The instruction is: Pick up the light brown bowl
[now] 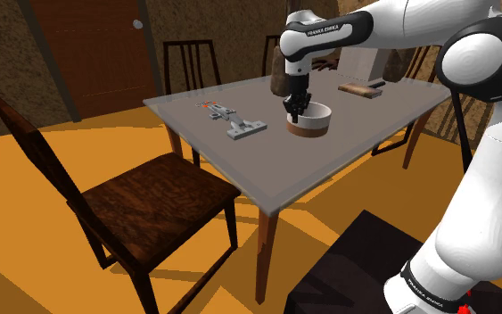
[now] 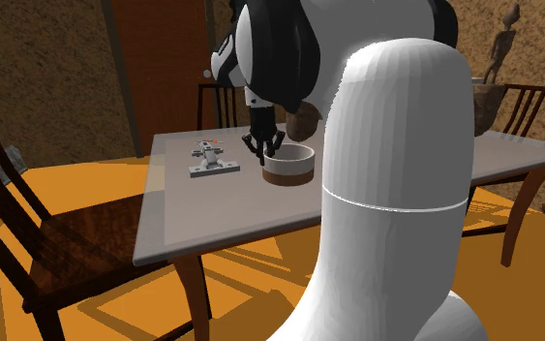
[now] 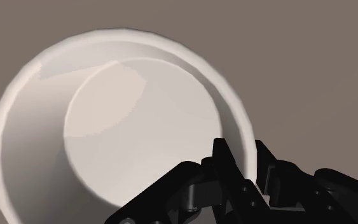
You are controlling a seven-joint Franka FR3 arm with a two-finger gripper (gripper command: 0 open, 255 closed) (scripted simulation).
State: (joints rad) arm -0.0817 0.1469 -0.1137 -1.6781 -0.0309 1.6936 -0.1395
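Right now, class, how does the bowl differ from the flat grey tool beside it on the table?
The bowl is round and tall-walled, brown outside and pale inside; the grey tool is long and low. The gripper is at the bowl's rim; the grey tool lies apart from it. Both rest on the grey table.

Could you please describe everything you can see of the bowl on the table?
The bowl is round and shallow, pale cream inside with a flat bottom. Its outer wall is white above and brown below. It stands upright and empty on the grey table, beside a small grey device. The black gripper comes down on its rim, one finger inside and one outside, clasping the wall.
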